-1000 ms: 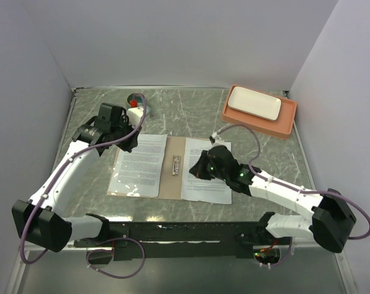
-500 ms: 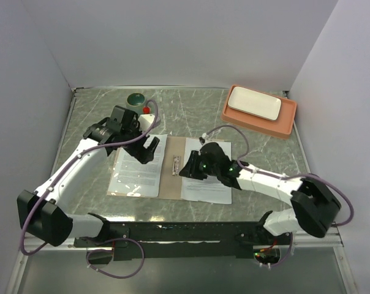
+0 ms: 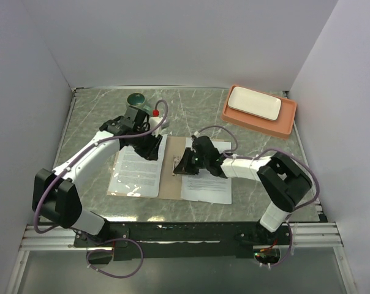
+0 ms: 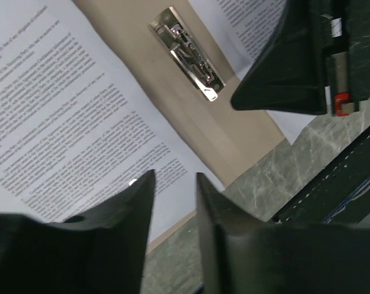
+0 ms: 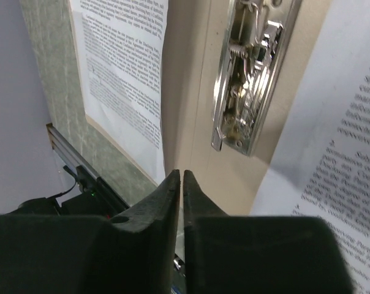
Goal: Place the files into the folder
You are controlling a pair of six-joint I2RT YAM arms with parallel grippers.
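Observation:
The tan folder [image 3: 171, 187] lies open on the table, with a metal clip [image 3: 176, 164] at its centre. One printed sheet [image 3: 135, 174] lies on its left half and another [image 3: 208, 184] on its right half. My left gripper [image 3: 150, 149] hovers over the top right corner of the left sheet [image 4: 68, 141], its jaws a little apart and empty [image 4: 174, 179]. My right gripper [image 3: 182, 166] is shut and empty [image 5: 177, 174], with its tips over the bare folder [image 5: 194, 122] just beside the clip [image 5: 249, 92]. The clip also shows in the left wrist view [image 4: 188, 54].
An orange tray [image 3: 289, 122] with a white plate [image 3: 254, 103] stands at the back right. A dark green round object [image 3: 136, 98] sits behind my left gripper. Grey walls close the table in.
Both arms have closed in on the folder's centre. My left gripper moved right over the left sheet; my right gripper moved left off the right sheet to the clip.

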